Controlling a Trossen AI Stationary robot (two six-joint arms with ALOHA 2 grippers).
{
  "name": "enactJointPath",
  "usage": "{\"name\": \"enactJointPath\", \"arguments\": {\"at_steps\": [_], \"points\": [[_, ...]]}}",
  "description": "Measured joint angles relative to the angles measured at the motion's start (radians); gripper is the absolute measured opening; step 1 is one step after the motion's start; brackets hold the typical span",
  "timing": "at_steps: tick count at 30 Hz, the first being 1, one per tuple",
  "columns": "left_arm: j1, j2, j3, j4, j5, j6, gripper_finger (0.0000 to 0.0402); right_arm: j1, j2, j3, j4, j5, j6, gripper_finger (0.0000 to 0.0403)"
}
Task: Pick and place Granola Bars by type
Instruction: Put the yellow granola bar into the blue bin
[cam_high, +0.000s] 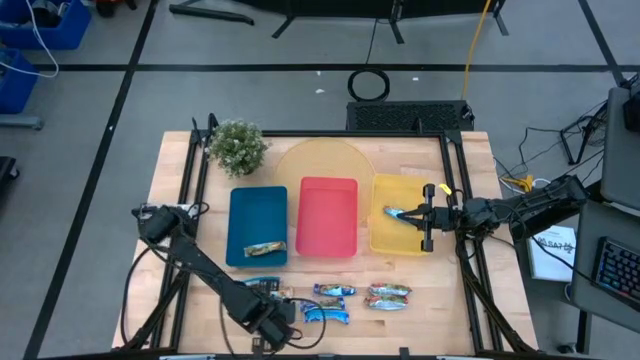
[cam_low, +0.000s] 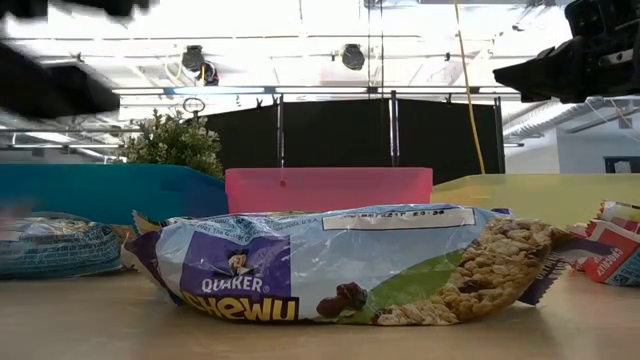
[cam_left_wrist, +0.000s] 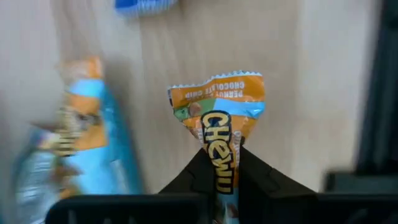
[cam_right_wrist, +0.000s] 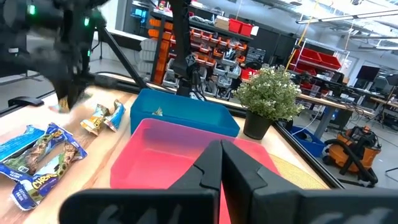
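Granola bars lie mostly along the 6 o'clock edge of the table (cam_high: 470, 170), with one gripped. Left gripper (cam_left_wrist: 219, 186) sits at about 7 o'clock on the table, fingers pinched on the end of an orange-wrapped bar (cam_left_wrist: 219, 118); the wrapper fans out ahead of the fingertips and the far end rests near the wood. Just beside it in the left wrist view lies a blue-and-orange bar (cam_left_wrist: 93, 137), blurred.

Seen from above, the left gripper (cam_high: 268, 318) has a blue-wrapped bar (cam_high: 326, 314) just beside it toward 3 o'clock. Two more bars sit farther along: another blue one (cam_high: 333, 291) and a silvery-teal pair with red (cam_high: 387, 296), touching or nearly so. A small bar (cam_high: 262, 284) lies at the gripper's 12 o'clock.

Three trays stand in a row across the table's centre: blue tray (cam_high: 257, 205) at 9 o'clock of the row, red tray (cam_high: 328, 190) in the middle, yellow tray (cam_high: 392, 240) toward 3 o'clock. A tan-gold bar (cam_high: 265, 249) lies inside the blue tray at its 6 o'clock end. A blue bar (cam_high: 397, 214) lies in the yellow tray.

Right gripper (cam_high: 424, 217) hangs over the yellow tray's 3 o'clock side, fingers pressed together, nothing between them.

Potted plant (cam_high: 237, 147) stands at 11 o'clock on the table, beyond the blue tray.
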Motion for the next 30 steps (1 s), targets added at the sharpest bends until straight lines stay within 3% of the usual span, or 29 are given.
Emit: {"name": "enactJointPath", "arguments": {"at_steps": [6, 9, 13, 15, 18, 24, 30], "points": [[-0.088, -0.203, 0.000, -0.029, -0.260, 0.166, 0.0045, 0.000, 0.000, 0.000, 0.000, 0.000, 0.000, 0.0000], [-0.149, -0.343, -0.020, -0.021, -0.439, 0.236, 0.0037, 0.000, 0.000, 0.000, -0.001, 0.000, 0.001, 0.0000], [-0.183, -0.549, -0.144, -0.002, -0.677, 0.327, 0.0034, 0.000, 0.000, 0.000, -0.001, 0.000, 0.001, 0.0000], [-0.157, -0.667, -0.246, 0.075, -0.744, 0.375, 0.0040, 0.000, 0.000, 0.000, 0.000, 0.000, 0.012, 0.0000], [-0.070, -0.840, -0.438, 0.286, -0.704, 0.520, 0.0048, 0.000, 0.000, 0.000, 0.000, 0.000, 0.024, 0.0000], [0.159, -1.120, -0.808, 0.728, -0.310, 0.760, 0.0030, 0.000, 0.000, 0.000, 0.000, 0.000, 0.024, 0.0000], [0.283, -1.350, -1.062, 0.840, -0.246, 0.699, 0.0047, 0.000, 0.000, 0.000, -0.013, 0.000, 0.021, 0.0000]]}}
